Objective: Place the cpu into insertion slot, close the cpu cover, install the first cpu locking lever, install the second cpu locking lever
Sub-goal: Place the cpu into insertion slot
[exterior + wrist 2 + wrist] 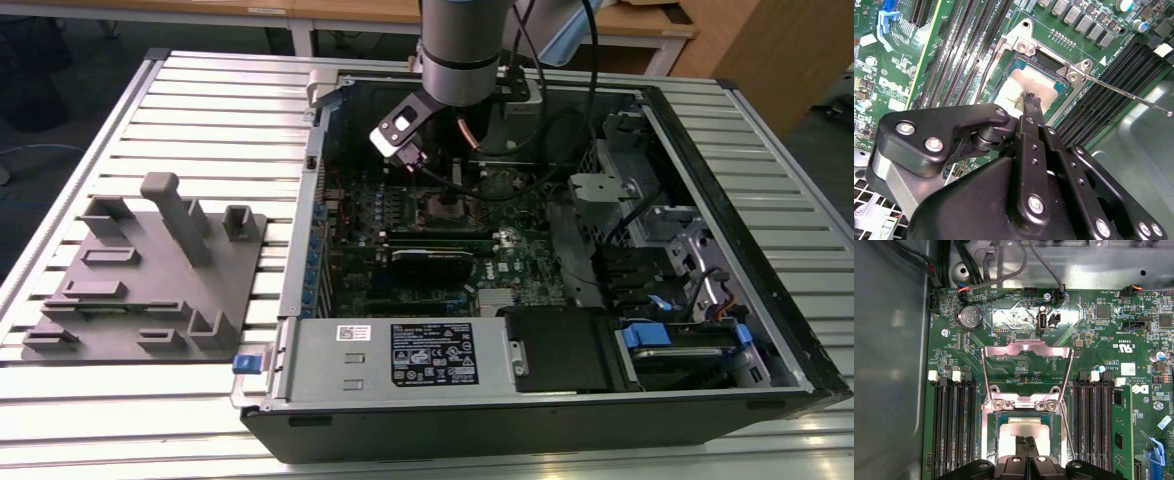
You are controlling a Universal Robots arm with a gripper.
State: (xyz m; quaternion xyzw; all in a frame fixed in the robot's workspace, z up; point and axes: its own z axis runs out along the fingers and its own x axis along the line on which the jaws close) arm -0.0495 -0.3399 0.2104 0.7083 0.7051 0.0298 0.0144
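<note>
Pincer [1026,441] pressed together, nothing betw. tips, hovering right over chip [1014,427]. Chip sits in socket [1046,58] on motherboard [1019,320]. Cover [1019,402] swung open, lying back. Thin lever [1124,93] sticks out unlatched.

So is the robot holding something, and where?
Nothing is held. The gripper is shut and empty, its tip right over the chip lying in the socket.

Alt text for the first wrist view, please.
The shut gripper hangs with its tips over the cpu, which lies in the insertion slot on a green motherboard. The cpu cover stands swung open past the socket, its window showing board behind, with black memory slots on either side.
</note>
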